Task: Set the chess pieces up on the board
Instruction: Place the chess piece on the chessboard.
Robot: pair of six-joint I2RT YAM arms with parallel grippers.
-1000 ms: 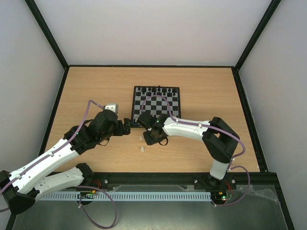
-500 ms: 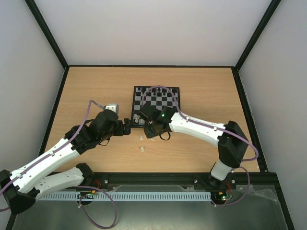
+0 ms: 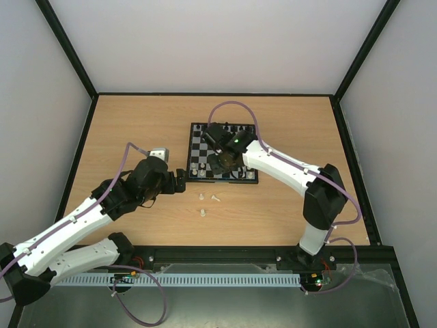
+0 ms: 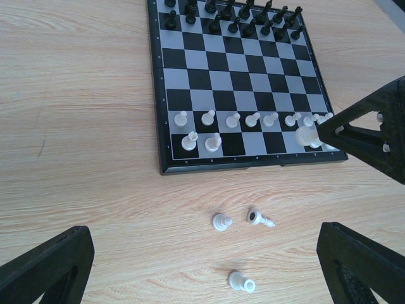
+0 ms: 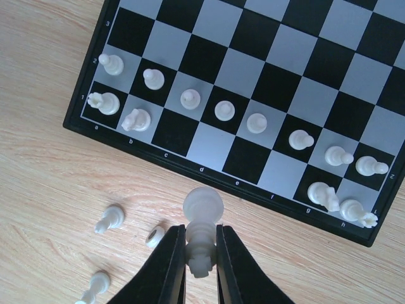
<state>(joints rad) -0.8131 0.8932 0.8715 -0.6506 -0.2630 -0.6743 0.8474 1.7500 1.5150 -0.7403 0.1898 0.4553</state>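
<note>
The board (image 3: 198,147) lies mid-table, also seen in the left wrist view (image 4: 253,82) and the right wrist view (image 5: 285,82). White chess pieces stand on its two near rows, with a line of pawns (image 4: 233,119) and back-row pieces at both ends. Three white pieces are loose on the wood: (image 4: 221,222), (image 4: 259,218), (image 4: 241,282). My right gripper (image 5: 201,231) is shut on a tall white piece (image 5: 202,209), held above the board's near edge (image 3: 225,162). My left gripper (image 4: 205,237) hangs open over the loose pieces, touching none.
Black pieces (image 4: 234,16) fill the board's two far rows. The right gripper's finger (image 4: 367,136) reaches in over the board's near right corner. A black frame rail (image 3: 218,93) and pale walls bound the table on the back and sides.
My right arm swung from the table beside the loose pieces up over the board's near rows, carrying the white piece. The left arm stayed still and open.
</note>
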